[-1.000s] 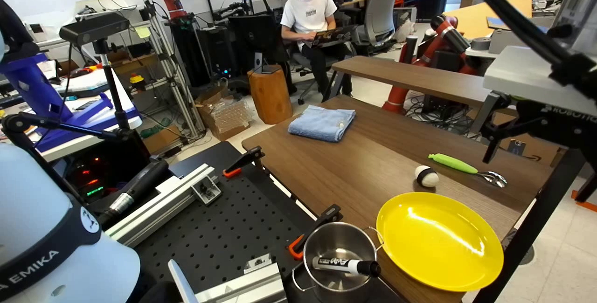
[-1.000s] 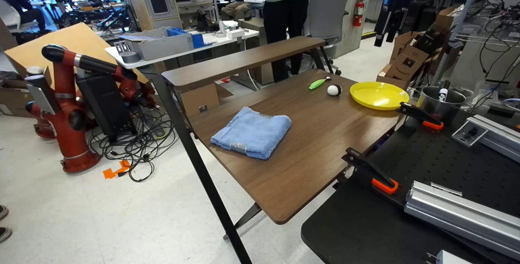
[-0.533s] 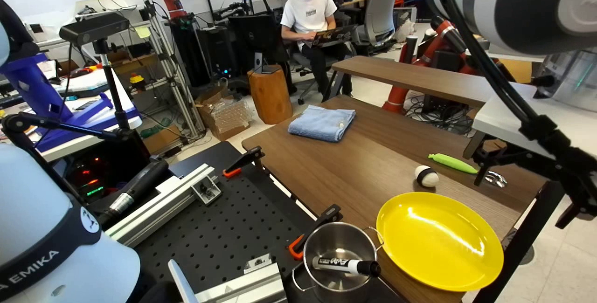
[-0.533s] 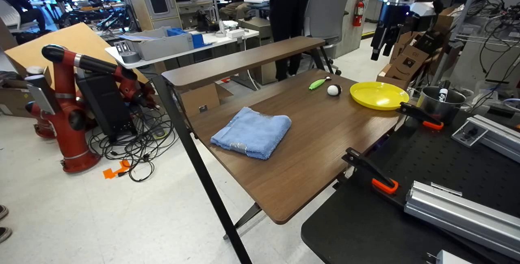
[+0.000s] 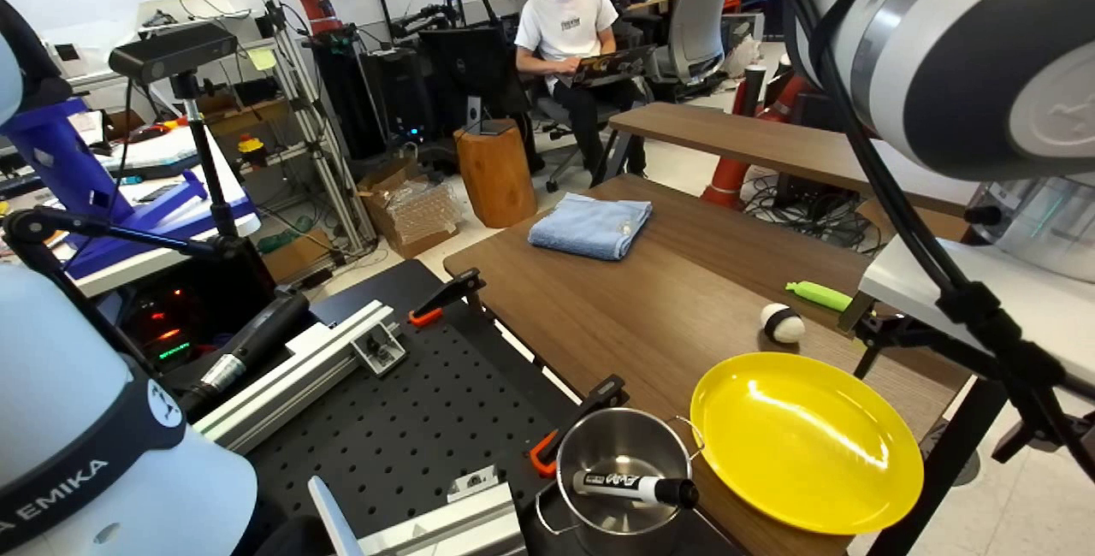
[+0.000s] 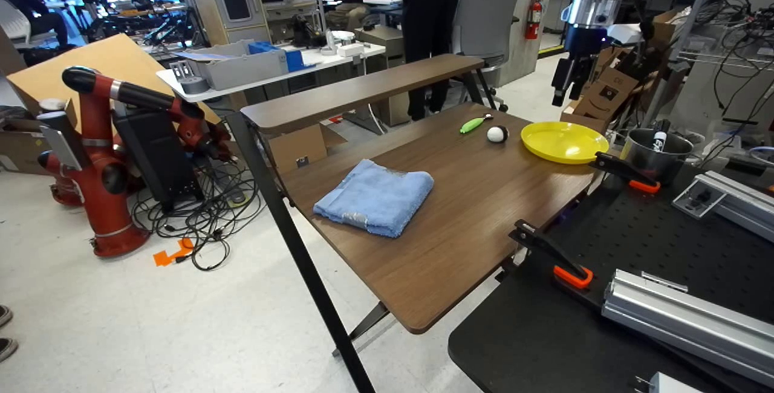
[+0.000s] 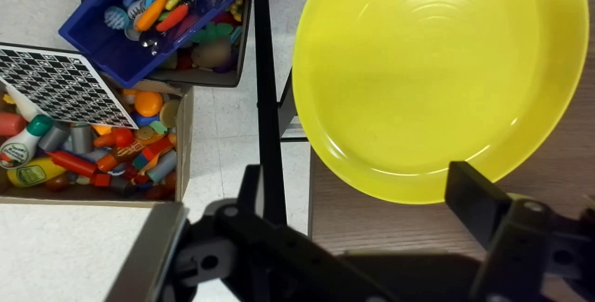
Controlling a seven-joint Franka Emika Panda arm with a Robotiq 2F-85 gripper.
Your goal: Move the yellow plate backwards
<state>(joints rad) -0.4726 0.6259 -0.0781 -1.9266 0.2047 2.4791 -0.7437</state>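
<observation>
The yellow plate (image 5: 804,445) lies flat at the end of the brown table, next to the steel pot. It also shows in an exterior view (image 6: 563,142) and fills the upper right of the wrist view (image 7: 418,74). My gripper (image 7: 357,172) is open and empty. In the wrist view its right finger (image 7: 474,200) overlaps the plate's near rim, and its left finger (image 7: 250,190) stands over the floor past the table edge. In both exterior views my gripper (image 5: 934,411) hangs above the table by the plate, apart from it (image 6: 567,98).
A white ball with a black band (image 5: 782,324) and a green-handled utensil (image 5: 819,294) lie near the plate. A steel pot (image 5: 624,462) holding a marker (image 5: 633,487) stands beside it. A folded blue towel (image 5: 590,227) lies farther off. A raised shelf (image 6: 369,87) runs along the table.
The arm and gripper have come down toward the table, and the gripper now covers the utensil's metal end in an exterior view. The plate has not moved.
</observation>
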